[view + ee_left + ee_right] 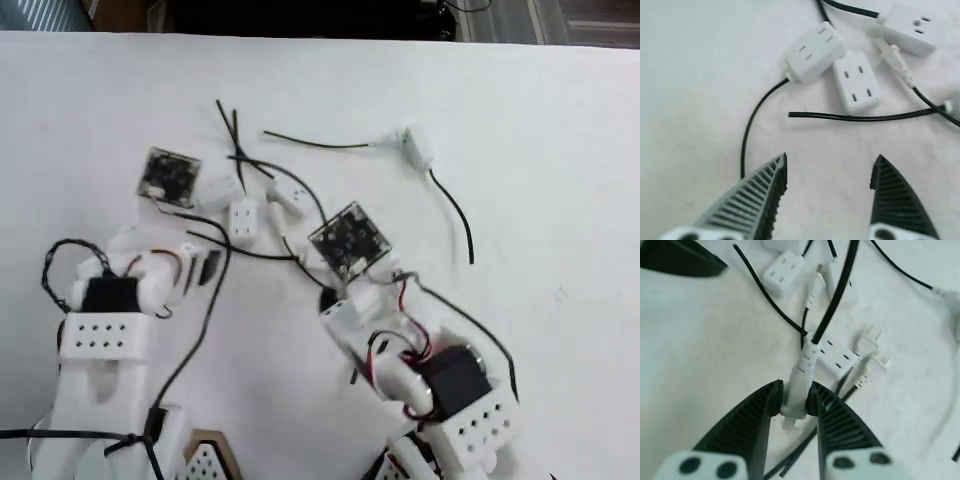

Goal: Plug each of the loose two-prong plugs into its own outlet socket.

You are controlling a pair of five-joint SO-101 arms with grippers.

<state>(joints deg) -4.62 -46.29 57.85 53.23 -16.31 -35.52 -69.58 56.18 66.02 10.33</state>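
Observation:
My right gripper point(795, 391) is shut on a white two-prong plug point(803, 367) whose black cord runs away over the table. The plug hangs just above a white outlet socket point(838, 353). Two loose plugs point(871, 335) with bare prongs lie beside that socket. My left gripper point(830, 165) stands open above bare table, a short way from two white sockets point(815, 52) lying side by side and a third socket point(907, 27) farther off. A white plug point(895, 57) on a black cord lies between them. From above, another plug point(415, 146) lies far right.
Black cords point(240, 150) cross among the sockets point(243, 218) in the middle of the white table point(520, 90). One cord end point(805, 115) lies just ahead of my left gripper. Bare table stretches to the left and far right. The left arm point(100, 310) and right arm point(450, 385) fill the near edge.

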